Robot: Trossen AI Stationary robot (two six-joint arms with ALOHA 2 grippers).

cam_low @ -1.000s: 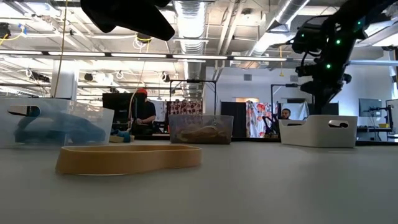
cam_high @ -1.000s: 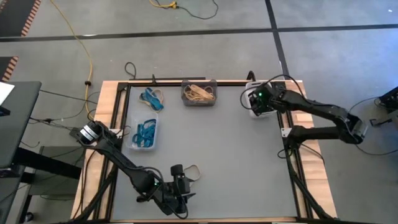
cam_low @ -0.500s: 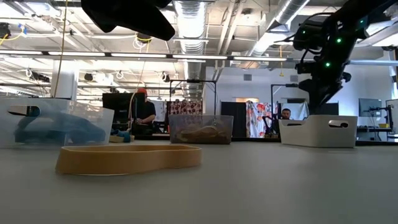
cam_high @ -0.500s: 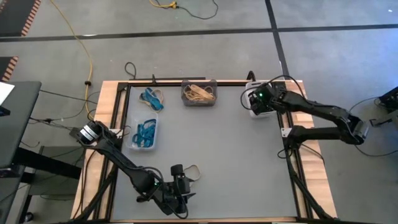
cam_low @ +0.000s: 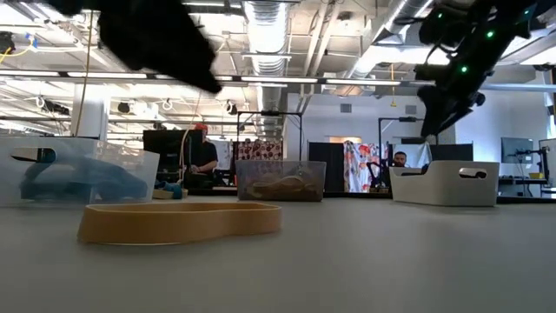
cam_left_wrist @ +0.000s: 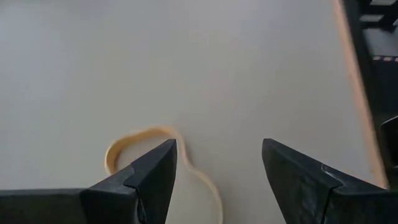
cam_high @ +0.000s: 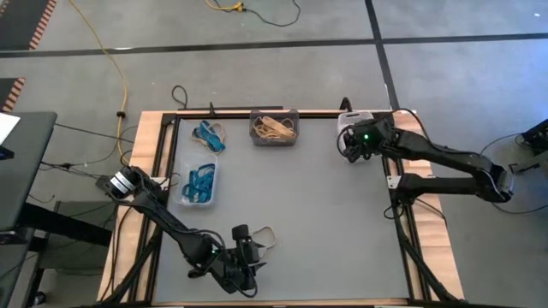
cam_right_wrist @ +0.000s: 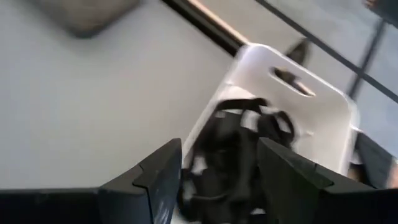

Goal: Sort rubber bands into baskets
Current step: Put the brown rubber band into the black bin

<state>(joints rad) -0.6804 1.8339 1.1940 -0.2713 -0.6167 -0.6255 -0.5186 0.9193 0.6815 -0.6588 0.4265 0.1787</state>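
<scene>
Tan rubber band partly hidden behind the left end effector fingers.

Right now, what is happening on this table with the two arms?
The robot is sorting rubber bands by colour. The right gripper, open, is above the white basket, which holds black bands. The left gripper, open, hovers over a tan band lying loose at the table's near edge. Tan bands fill the dark grey basket and blue bands the clear basket; a few blue bands are on the table.

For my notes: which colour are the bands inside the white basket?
Black bands, best seen in the right wrist view.
</scene>
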